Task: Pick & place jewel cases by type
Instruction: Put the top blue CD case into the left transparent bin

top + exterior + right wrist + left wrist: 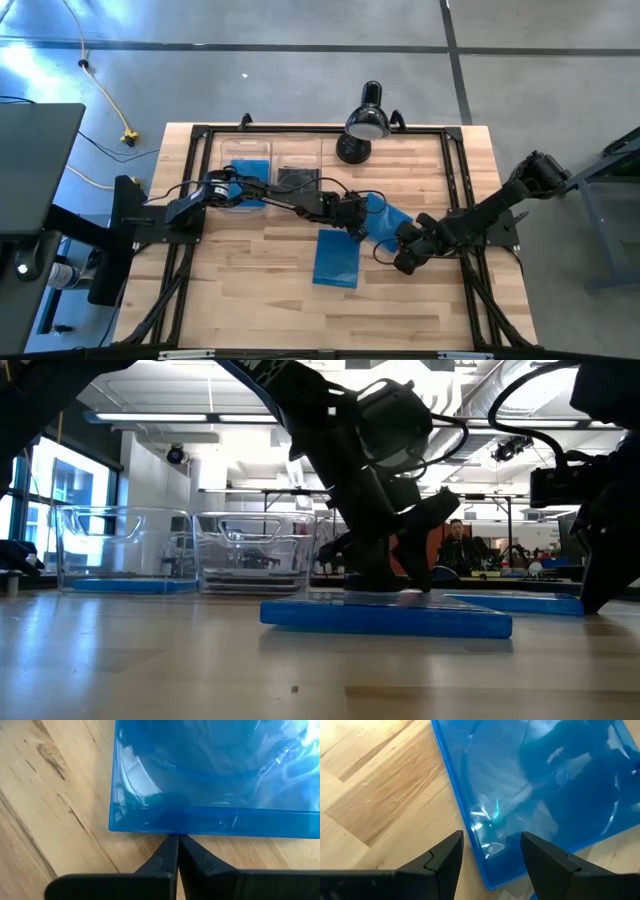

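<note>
Left gripper (490,855), fingers apart, is straddling a corner of the skewed blue case (336,262) mid-table, lining up a pick. Right gripper (177,851), fingers together, is nosing the same blue case's (215,775) edge, likely bracing it.

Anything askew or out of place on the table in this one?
Mildly: the blue case between the two claws lies skewed to the table edges, unlike the squarer one nearer the front. The right claw is shut at its edge. No damage visible.
</note>
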